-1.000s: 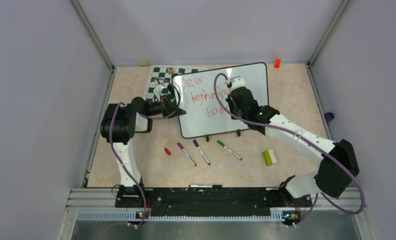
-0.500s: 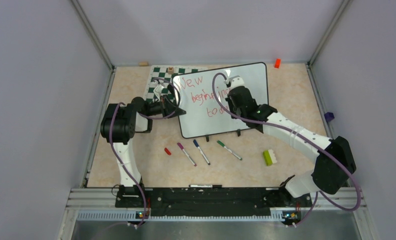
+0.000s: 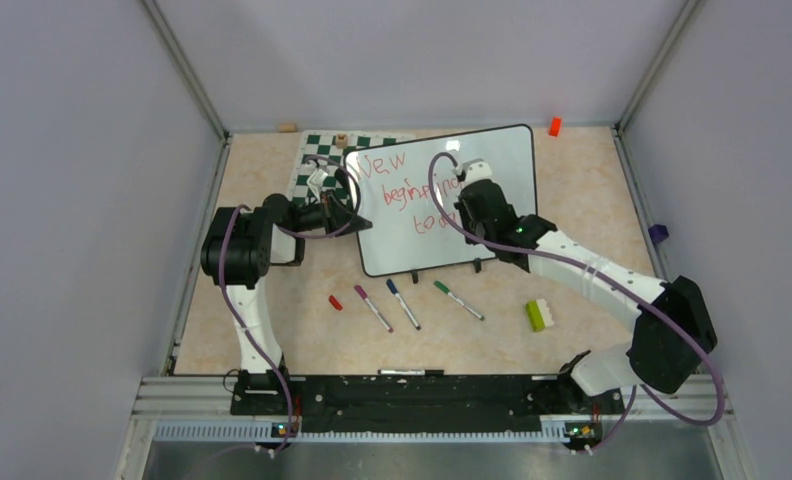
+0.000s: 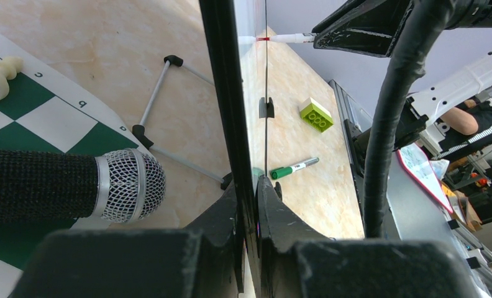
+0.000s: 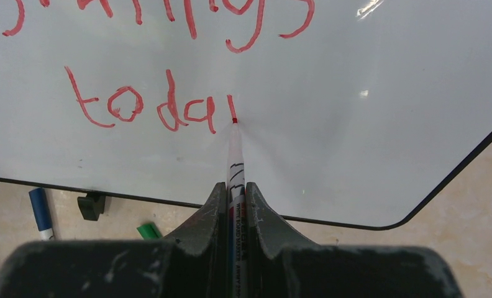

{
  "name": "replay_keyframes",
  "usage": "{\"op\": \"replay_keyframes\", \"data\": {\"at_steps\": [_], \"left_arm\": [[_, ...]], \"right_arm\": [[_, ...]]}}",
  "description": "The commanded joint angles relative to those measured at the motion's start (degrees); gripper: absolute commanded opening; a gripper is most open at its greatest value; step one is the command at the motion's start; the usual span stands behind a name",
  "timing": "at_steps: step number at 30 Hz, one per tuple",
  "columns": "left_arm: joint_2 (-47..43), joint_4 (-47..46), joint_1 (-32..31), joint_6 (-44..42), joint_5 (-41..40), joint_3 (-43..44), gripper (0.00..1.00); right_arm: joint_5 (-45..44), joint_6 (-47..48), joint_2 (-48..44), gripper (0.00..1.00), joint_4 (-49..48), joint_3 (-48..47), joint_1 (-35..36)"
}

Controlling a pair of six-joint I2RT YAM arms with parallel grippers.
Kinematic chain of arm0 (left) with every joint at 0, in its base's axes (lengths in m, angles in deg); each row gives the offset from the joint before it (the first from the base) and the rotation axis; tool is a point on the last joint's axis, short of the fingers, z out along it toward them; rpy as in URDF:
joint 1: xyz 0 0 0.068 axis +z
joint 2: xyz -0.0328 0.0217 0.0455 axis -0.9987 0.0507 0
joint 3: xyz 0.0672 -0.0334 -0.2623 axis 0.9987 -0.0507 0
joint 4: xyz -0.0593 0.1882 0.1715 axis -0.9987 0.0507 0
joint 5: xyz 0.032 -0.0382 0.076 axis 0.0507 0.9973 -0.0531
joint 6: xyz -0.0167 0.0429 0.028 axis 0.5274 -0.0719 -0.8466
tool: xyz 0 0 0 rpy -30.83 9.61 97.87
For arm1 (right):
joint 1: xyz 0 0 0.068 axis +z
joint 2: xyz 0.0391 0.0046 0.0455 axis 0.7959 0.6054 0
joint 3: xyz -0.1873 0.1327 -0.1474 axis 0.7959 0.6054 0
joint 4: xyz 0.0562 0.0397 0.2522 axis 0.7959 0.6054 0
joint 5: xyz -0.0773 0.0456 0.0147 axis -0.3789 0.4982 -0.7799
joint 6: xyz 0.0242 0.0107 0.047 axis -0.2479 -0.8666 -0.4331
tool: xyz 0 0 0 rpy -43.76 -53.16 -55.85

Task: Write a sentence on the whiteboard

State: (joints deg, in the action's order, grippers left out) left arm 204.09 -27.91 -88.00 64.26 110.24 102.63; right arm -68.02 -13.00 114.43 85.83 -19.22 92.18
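Note:
The whiteboard (image 3: 502, 165) stands tilted on its black feet at mid-table. My left gripper (image 3: 350, 214) is shut on its left edge; in the left wrist view the black frame (image 4: 222, 74) runs between the closed jaws of that gripper (image 4: 248, 186). The sentence (image 3: 404, 190) is in red: "New", "beginnings", and a third line reading "toda" (image 5: 144, 112) plus one short stroke. My right gripper (image 5: 234, 186) is shut on a red marker (image 5: 235, 155), whose tip touches the board (image 5: 368, 143) at the foot of that stroke. In the top view this gripper (image 3: 469, 182) sits over the text's right end.
A green-and-white chessboard mat (image 3: 315, 152) lies behind the board's left side. Purple (image 3: 372, 307), blue (image 3: 403, 303) and green (image 3: 459, 300) markers and a red cap (image 3: 335, 302) lie in front. A green-white brick (image 3: 538, 315) sits right. A microphone (image 4: 76, 186) stands on the mat.
My right gripper has shifted slightly with the marker, moving down along the third line. The left gripper and the board have not moved.

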Motion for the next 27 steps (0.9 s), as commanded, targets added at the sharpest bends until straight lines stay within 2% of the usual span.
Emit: {"op": "replay_keyframes", "data": {"at_steps": [1,27], "left_arm": [[-0.54,-6.93,0.36,-9.09,3.26,-1.09,0.00],[-0.58,-6.93,0.38,-9.16,3.20,-1.10,0.00]], "right_arm": [[-0.86,-1.61,-1.80,0.00,-0.15,1.50,-1.10],[-2.13,0.50,2.38,0.00,-0.50,-5.58,-2.40]]}}
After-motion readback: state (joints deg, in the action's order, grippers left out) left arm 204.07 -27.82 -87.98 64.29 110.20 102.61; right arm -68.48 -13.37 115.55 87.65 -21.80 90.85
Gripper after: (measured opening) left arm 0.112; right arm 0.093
